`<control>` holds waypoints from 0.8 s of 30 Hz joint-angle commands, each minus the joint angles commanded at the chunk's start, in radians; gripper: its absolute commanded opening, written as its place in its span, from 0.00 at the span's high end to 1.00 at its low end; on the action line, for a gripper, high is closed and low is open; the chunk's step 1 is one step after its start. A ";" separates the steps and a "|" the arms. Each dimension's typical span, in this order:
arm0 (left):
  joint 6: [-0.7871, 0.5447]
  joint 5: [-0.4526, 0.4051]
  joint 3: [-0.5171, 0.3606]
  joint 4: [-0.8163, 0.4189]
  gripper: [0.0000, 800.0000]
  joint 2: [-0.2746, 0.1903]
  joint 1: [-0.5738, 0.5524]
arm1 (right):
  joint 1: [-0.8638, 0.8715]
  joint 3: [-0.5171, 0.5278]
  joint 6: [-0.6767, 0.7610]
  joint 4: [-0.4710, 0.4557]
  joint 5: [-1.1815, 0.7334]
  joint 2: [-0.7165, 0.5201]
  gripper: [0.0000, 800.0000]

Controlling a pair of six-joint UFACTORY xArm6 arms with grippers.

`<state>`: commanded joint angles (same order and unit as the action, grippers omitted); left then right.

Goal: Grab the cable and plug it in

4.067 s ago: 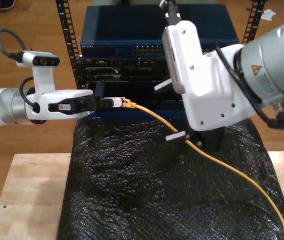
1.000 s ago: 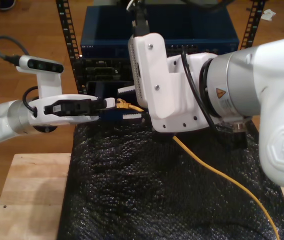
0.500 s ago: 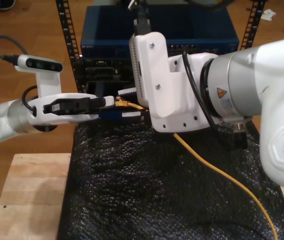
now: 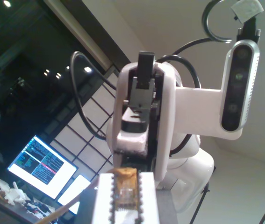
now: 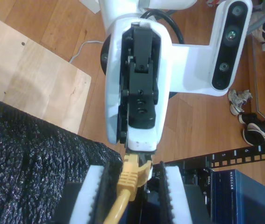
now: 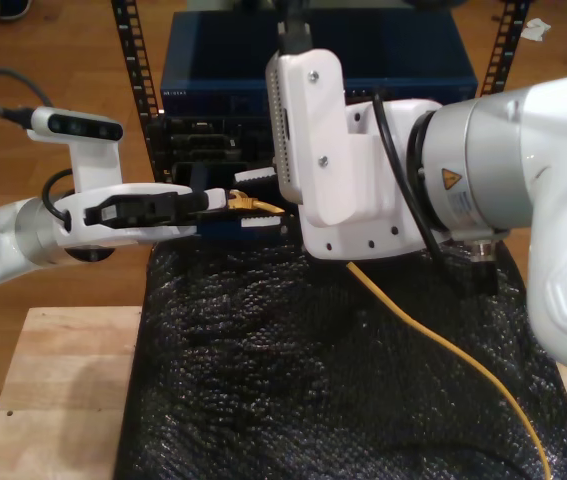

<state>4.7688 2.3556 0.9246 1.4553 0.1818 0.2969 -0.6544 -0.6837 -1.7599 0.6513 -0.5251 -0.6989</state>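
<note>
Pinched between the white ribbed pads of my first gripper (image 4: 125, 179) sat the clear plug at the tip of the cable (image 4: 125, 192), its amber body filling the gap between the two pads in the first wrist view. In the exterior view that gripper (image 6: 219, 200) reached in from the exterior view's left, level with the front of the dark equipment rack (image 6: 213, 150), and held the plug end out toward my second gripper (image 6: 255, 200), which came in on the large white arm from the exterior view's right. The two grippers met nose to nose above the far edge of the black bubble-textured mat (image 6: 263, 380). In the second wrist view, the ribbed pads of my second gripper (image 5: 133, 173) stood on either side of the cable's yellow boot (image 5: 130, 179), with a dark strip on each side of it, so I could not tell whether they were pressing on it or merely flanking it. Behind the second gripper the yellow line (image 6: 433, 340) dropped onto the mat and ran off toward the exterior view's lower right corner. A wooden table (image 6: 53, 400) lay under the mat.
</note>
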 joint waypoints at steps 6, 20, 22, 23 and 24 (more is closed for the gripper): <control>-0.002 0.005 0.000 0.009 0.98 0.000 -0.005 | 0.000 -0.002 0.000 0.003 -0.003 -0.003 0.55; -0.002 0.009 0.002 0.009 0.97 -0.002 -0.005 | -0.020 0.000 -0.002 0.021 -0.008 -0.017 0.51; -0.002 0.009 0.002 0.009 0.97 -0.003 -0.005 | -0.035 0.002 -0.002 0.023 -0.008 -0.018 0.51; -0.002 0.009 0.002 0.009 0.97 -0.003 -0.005 | -0.040 0.003 -0.002 0.023 -0.008 -0.018 0.51; -0.002 0.009 0.003 0.009 0.97 -0.003 -0.005 | -0.043 0.005 -0.002 0.023 -0.008 -0.018 0.51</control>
<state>4.7672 2.3648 0.9277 1.4645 0.1788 0.2923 -0.6974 -0.6791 -1.7614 0.6743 -0.5328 -0.7173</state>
